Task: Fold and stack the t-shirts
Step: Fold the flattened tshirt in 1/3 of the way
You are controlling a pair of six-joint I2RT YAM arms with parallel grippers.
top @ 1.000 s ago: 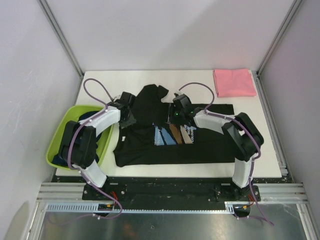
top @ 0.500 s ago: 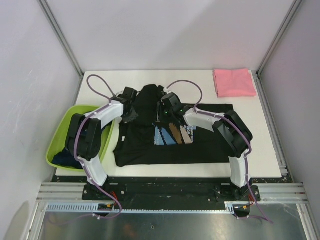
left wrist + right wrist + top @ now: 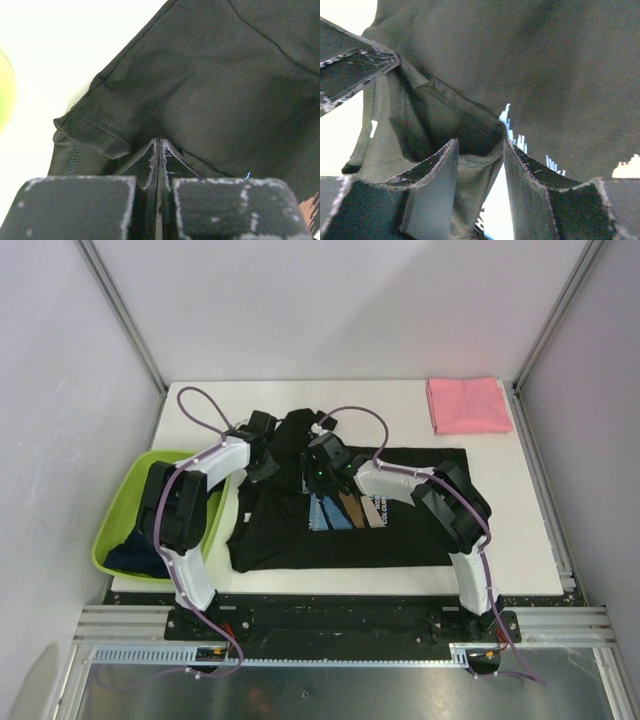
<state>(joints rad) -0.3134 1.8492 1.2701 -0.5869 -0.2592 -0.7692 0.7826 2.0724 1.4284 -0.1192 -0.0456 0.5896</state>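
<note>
A black t-shirt [image 3: 340,540] with a blue, brown and white chest print [image 3: 350,510] lies spread on the white table, its upper part bunched toward the back. My left gripper [image 3: 270,466] [image 3: 159,143] is shut, its tips pinching the black cloth [image 3: 210,100] beside the left sleeve hem [image 3: 90,131]. My right gripper [image 3: 306,470] [image 3: 480,142] sits over the bunched upper part. Its jaws stand apart, with a loose fold of the shirt [image 3: 475,170] hanging between them. A folded pink t-shirt [image 3: 468,405] lies at the back right corner.
A lime-green basin [image 3: 118,510] stands on the table's left edge and holds dark navy cloth [image 3: 133,558]. Grey walls and metal frame posts [image 3: 545,330] enclose the table on three sides. Purple cables loop above both wrists.
My left gripper has shut on the black cloth near the sleeve. My right gripper has moved left across the shirt's top, and its jaws have widened.
</note>
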